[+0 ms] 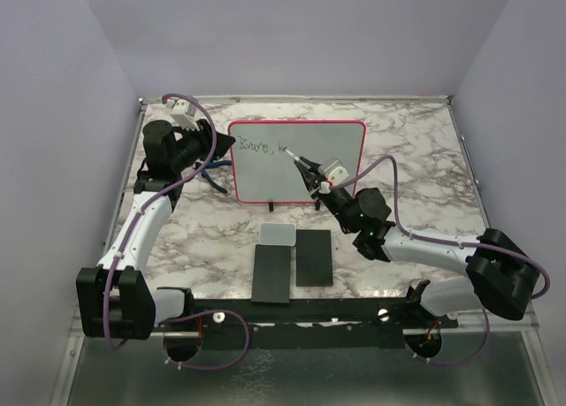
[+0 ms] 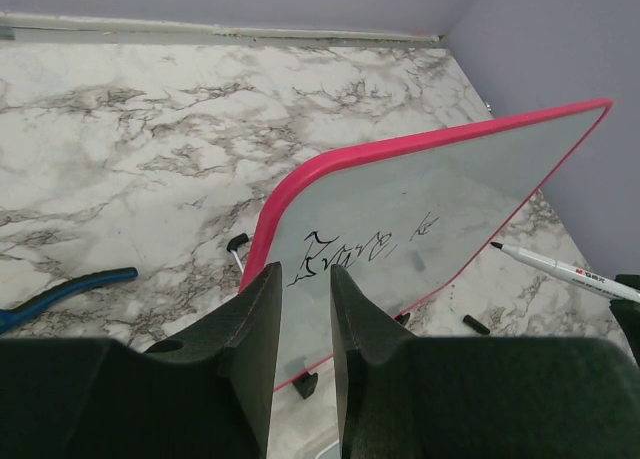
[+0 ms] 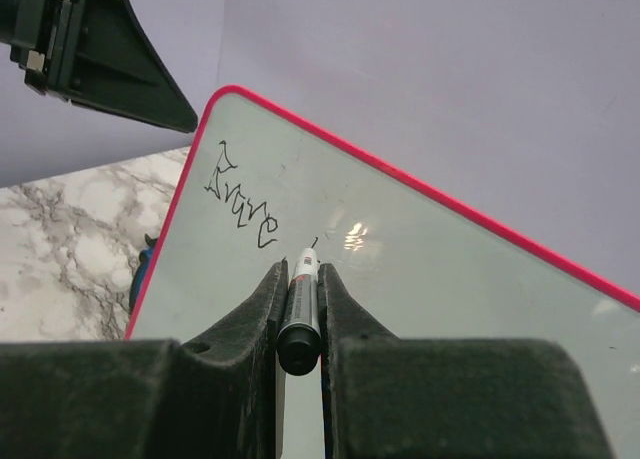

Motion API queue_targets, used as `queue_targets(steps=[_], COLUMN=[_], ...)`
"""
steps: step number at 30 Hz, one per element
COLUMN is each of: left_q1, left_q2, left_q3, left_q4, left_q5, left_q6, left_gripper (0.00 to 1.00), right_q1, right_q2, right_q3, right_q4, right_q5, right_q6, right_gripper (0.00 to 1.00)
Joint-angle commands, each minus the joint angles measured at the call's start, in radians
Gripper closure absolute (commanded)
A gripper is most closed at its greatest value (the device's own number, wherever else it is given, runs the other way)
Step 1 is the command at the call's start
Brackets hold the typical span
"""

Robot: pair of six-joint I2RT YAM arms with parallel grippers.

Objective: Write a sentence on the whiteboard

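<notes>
The whiteboard (image 1: 327, 172) (image 2: 450, 189) (image 3: 450, 309) stands upright on black feet at the middle back, its rim red-pink. The sentence (image 1: 256, 148) (image 2: 345, 251) (image 3: 240, 194) is a short dark scrawl along its upper left. My right gripper (image 1: 309, 171) (image 3: 300, 269) is shut on a white marker (image 1: 296, 159) (image 2: 570, 271) (image 3: 303, 289). The marker's tip touches the board just right of the writing. My left gripper (image 1: 230, 143) (image 2: 305, 271) sits at the board's left rim, with its fingers closed to a narrow gap beside it.
Two black slabs (image 1: 271, 273) (image 1: 313, 256) and a small grey-white pad (image 1: 278, 234) lie in front of the board. A blue-handled tool (image 1: 210, 172) (image 2: 60, 291) lies left of it, under the left arm. Lilac walls close the back and both sides.
</notes>
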State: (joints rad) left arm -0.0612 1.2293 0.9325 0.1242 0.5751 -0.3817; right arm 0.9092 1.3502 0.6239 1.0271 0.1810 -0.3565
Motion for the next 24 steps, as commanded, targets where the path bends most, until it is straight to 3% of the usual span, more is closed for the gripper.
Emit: queue_targets(steps=[1, 24], left_q1=[-0.005, -0.007], left_q2=[-0.028, -0.028], left_q3=[-0.015, -0.017], left_q4=[-0.012, -0.012], left_q5=[-0.005, -0.007], left_q6=[0.012, 0.012], left_gripper=[0.73, 0.73], right_q1=[0.000, 0.000], right_q2=[0.002, 0.076], right_q3=[-0.002, 0.028], right_q4=[-0.042, 0.021], right_q5=[0.015, 0.110], right_q6=[0.017, -0.044], right_gripper=[0.99, 0.99])
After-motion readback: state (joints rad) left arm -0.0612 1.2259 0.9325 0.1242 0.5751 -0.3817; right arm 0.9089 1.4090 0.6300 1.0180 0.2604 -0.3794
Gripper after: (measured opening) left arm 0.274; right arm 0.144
